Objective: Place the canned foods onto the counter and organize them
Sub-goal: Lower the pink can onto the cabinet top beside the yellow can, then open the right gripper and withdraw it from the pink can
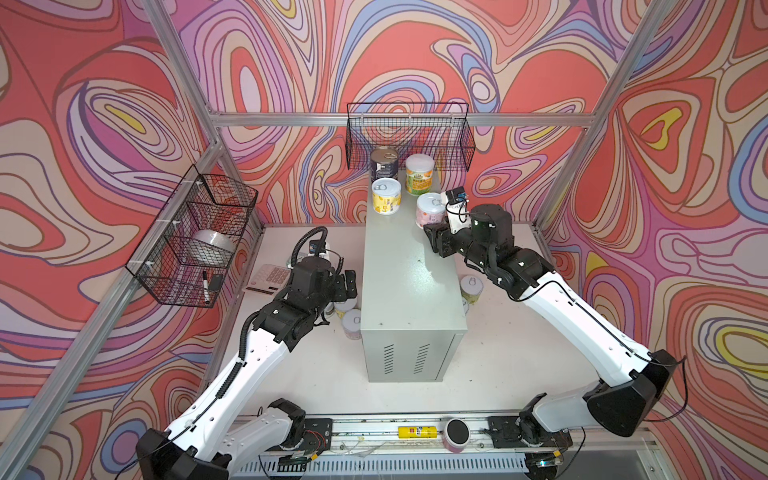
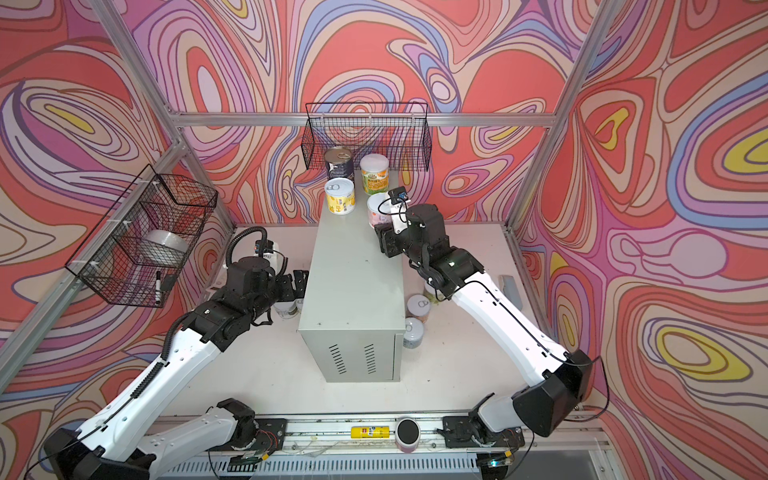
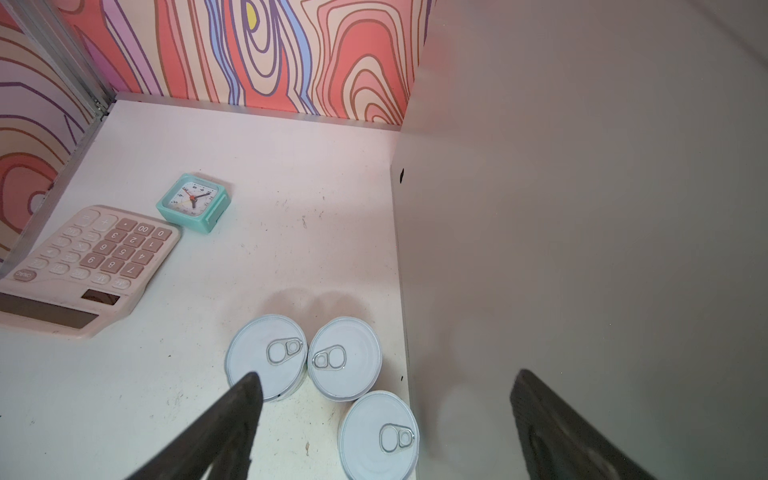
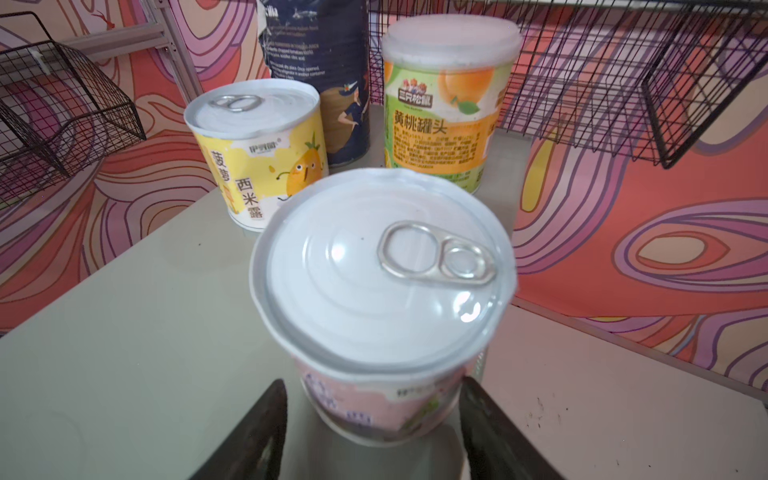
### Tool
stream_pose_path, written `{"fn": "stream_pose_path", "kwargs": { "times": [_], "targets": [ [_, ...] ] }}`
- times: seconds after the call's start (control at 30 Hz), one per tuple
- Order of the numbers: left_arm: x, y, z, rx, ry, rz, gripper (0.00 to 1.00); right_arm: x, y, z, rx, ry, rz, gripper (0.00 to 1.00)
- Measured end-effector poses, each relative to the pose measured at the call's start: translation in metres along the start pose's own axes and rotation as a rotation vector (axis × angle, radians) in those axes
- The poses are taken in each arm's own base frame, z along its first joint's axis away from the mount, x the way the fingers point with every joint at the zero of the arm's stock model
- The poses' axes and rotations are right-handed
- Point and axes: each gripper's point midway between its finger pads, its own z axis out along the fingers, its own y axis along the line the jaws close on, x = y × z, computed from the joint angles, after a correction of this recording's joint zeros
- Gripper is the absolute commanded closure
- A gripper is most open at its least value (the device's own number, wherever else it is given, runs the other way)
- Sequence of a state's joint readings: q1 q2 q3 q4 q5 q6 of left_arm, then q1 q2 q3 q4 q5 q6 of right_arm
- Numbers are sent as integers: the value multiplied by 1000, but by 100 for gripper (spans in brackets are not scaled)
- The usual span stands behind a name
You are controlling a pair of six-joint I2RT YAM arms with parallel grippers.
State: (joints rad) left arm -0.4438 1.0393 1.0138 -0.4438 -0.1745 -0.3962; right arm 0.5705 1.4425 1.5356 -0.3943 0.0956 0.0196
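The pink can (image 4: 382, 291) stands on the counter (image 4: 124, 332) between the slack jaws of the right gripper (image 4: 374, 384) (gap beside one finger (image 4: 266, 424)); left gripper (image 3: 386, 376) wide, empty, above three cans (image 3: 345, 357).

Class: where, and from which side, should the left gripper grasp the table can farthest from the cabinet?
The can: likely best gripped on its curved wall, from above. It stands upright, lid up; a neighbouring can crowds one side, so span the two free sides.
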Motion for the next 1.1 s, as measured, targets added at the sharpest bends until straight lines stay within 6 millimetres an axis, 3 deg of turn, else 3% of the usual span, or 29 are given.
{"fn": "stream_pose_path", "kwargs": {
  "times": [0.2, 0.77, 1.1],
  "targets": [
    [2, -1, 2, 4, 5, 0, 5, -9, -2, 11, 5, -22, 5, 34],
    [2, 0, 5, 5, 8, -3, 5, -9, -8, 45, 7, -16, 35, 34],
    [3, 2, 7, 0, 10, -5, 5, -12, -6, 48, -6, -22, 48, 34]
  ]
}}
